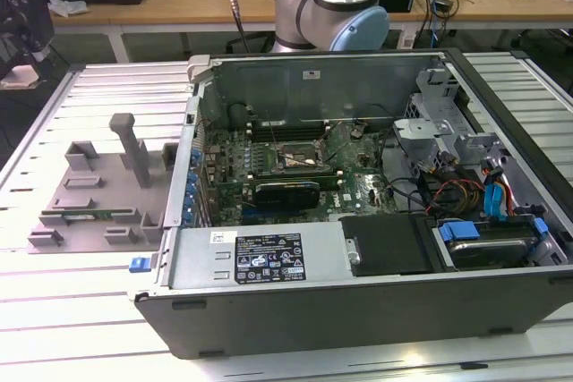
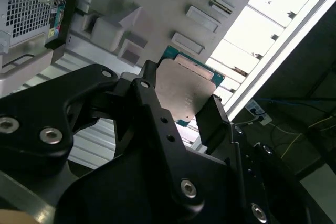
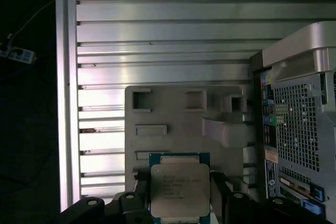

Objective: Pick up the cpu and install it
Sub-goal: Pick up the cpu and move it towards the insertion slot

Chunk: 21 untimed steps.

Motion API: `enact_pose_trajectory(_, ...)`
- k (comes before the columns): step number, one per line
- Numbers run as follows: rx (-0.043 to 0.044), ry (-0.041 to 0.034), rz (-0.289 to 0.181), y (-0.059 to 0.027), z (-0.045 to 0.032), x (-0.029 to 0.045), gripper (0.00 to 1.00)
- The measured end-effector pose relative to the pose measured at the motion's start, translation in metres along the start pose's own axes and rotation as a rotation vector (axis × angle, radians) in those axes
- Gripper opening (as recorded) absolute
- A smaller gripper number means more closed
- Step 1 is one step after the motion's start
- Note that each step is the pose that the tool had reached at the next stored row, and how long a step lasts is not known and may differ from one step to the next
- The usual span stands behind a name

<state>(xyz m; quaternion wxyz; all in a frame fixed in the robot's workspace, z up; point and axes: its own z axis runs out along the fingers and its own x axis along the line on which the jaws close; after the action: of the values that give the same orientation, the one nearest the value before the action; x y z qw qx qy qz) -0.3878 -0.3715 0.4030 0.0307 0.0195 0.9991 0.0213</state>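
The cpu is a flat square chip with a silver metal top and a green rim. In both wrist views it sits between the two black fingers of my gripper, which is shut on its opposite edges. It hangs well above the grey fixture plate. In the second wrist view the cpu is tilted, with a finger against one edge and my gripper around it. The motherboard socket lies inside the open computer case, its metal frame visible in the exterior view.
The grey fixture plate with raised blocks lies on the slatted aluminium table, on the exterior view's left of the case. The arm's base joint stands behind the case. Cables, a drive bay and a power supply crowd the case interior.
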Motion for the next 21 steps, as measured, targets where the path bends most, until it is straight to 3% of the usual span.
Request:
enact_pose_trajectory(11,0.0,0.0,0.0,0.0006,0.0009,-0.0143,0.54)
enact_pose_trajectory(21,0.0,0.0,0.0,0.0013,0.0021,-0.0342,0.54)
